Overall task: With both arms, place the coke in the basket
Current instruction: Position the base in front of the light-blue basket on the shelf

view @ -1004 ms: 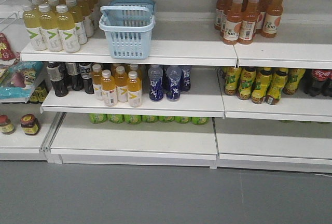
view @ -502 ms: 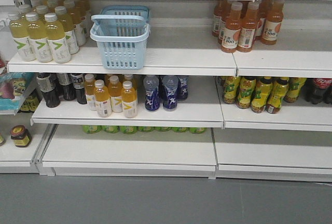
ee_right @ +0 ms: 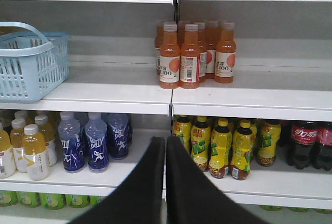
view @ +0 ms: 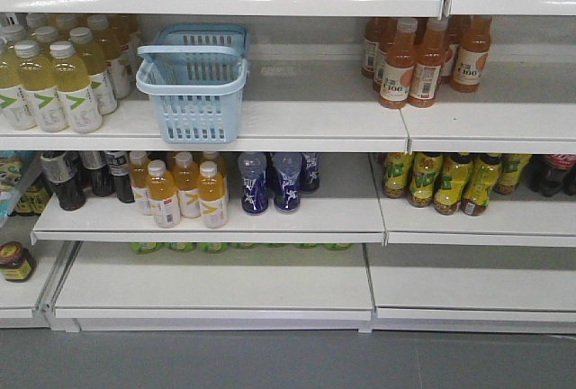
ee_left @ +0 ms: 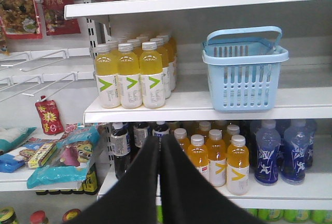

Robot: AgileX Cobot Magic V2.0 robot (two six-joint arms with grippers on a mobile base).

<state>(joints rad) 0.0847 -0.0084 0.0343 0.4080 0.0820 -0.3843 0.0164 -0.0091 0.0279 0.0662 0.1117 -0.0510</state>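
Shifted down-left and enlarged since the earlier frame, the white shelving point(view: 270, 128) is judged approached. Nearest, the black wedge-shaped left hand point(ee_left: 159, 138) and right hand point(ee_right: 165, 139) are pressed together, empty. Beyond, the light blue slotted plastic basket point(view: 191, 83) stands on a shelf; the red-labelled coke bottles stand on a lower shelf, at the right.

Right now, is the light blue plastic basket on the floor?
No, the light blue plastic basket stands on a white shelf beside yellow drink bottles.

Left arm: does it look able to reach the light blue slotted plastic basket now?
Probably no. The light blue slotted plastic basket stands at the front of the shelf, still too far off; the left gripper, shut, sits lower and left of it.
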